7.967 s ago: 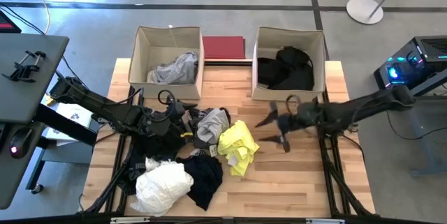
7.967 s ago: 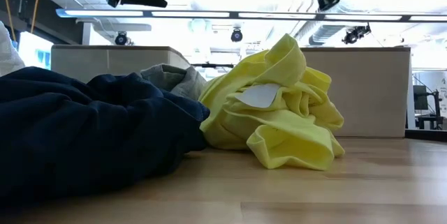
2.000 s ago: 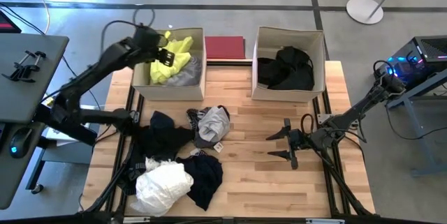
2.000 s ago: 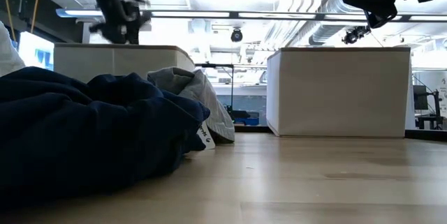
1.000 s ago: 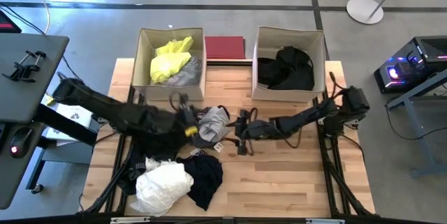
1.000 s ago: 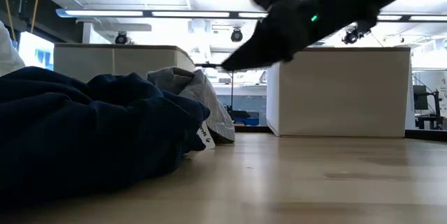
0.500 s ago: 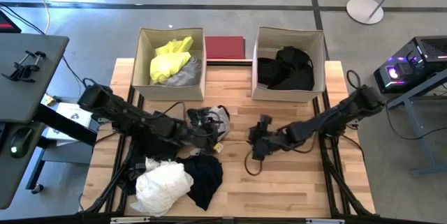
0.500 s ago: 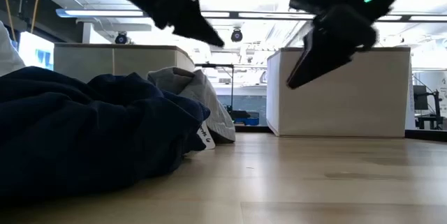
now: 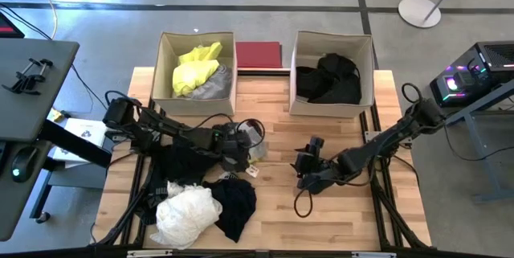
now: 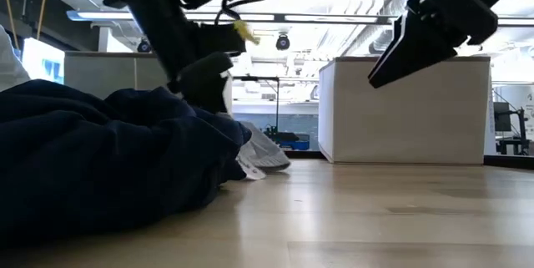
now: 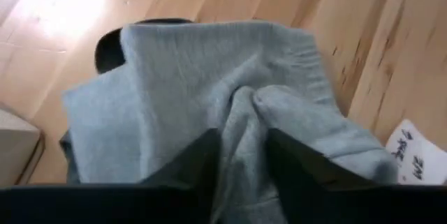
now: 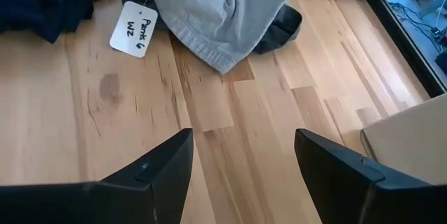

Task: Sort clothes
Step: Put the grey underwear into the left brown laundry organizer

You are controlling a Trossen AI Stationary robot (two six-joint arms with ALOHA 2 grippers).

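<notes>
Grey garment (image 11: 209, 98) lies mid-table, just in front of the left box (image 9: 196, 43). The left gripper (image 9: 235, 150) is low on it – arm stretched flat across the table, fingers (image 11: 188, 161) pinching a fold, apparently gripped. Paper tag (image 12: 135, 27) beside it. Right gripper (image 9: 306, 166) sits nearby over bare wood, arm bent low, jaws wide open & empty. Yellow garment (image 9: 196, 63) is in the left box, black ones (image 9: 328, 79) in the right box (image 9: 332, 43).

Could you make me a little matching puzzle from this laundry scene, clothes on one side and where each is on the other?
Clothes:
1. yellow garment
2. grey garment
3. white garment
4. black clothes

Places:
A. in the right box
B. between the left gripper's fingers
C. in the left box
D. on the table's near left corner

Pairs: 1-C, 2-B, 3-D, 4-A
</notes>
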